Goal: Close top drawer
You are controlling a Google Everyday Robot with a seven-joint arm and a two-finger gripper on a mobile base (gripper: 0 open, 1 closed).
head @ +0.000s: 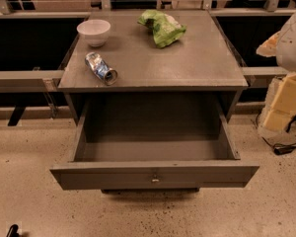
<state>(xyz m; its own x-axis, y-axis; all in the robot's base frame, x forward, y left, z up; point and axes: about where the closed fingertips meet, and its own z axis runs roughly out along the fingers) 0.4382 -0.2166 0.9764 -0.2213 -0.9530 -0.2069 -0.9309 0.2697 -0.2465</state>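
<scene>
The top drawer of the grey cabinet is pulled far out toward me and is empty inside. Its flat front panel faces me, with a small metallic knob at its centre. The lower drawers are hidden beneath it. My gripper is partly in view. A white rounded part and the yellow fingers show at the right edge, away from the drawer.
On the cabinet top stand a white bowl, a crushed can lying on its side and a green chip bag. Cables sit on the floor at the right. A small black object is at the bottom left edge.
</scene>
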